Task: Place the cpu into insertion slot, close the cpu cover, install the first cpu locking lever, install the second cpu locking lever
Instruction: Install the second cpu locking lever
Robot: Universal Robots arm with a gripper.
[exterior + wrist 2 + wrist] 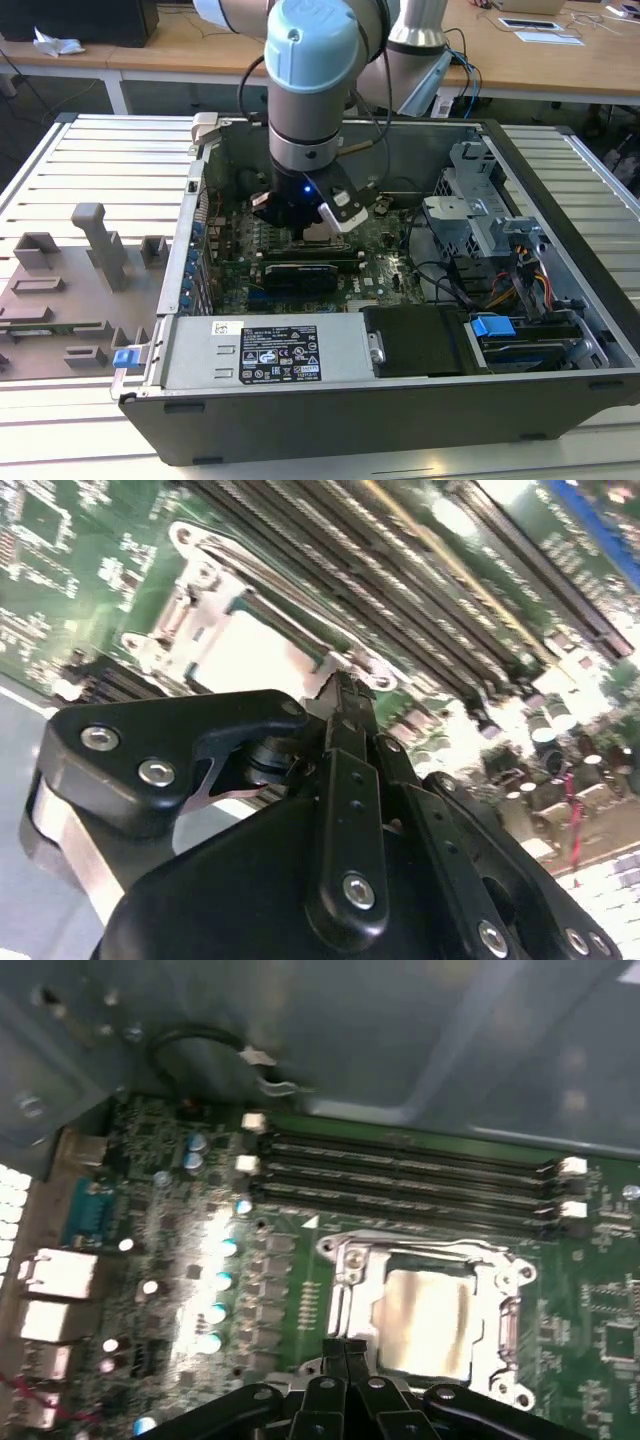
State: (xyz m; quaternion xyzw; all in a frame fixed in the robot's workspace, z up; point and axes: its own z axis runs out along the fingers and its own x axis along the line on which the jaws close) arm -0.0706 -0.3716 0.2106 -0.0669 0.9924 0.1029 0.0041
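Inside an open computer case (pixel 480 180), we are hovering our pinched-shut, empty gripper (pixel 347 1352) at the cpu cover (pixel 350 1260) edge, just beside the seated cpu (pixel 425 1320).

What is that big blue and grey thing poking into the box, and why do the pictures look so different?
It is a robot arm reaching into an open computer case. One picture comes from a camera standing off to the side. The other two come from cameras riding near the arm's wrist, so they look close up at the green circuit board. The black part is its tool, which sits right at the edge of the cpu cover. That silver frame lies closed over the cpu, the pale square chip. The tool holds nothing I can see.
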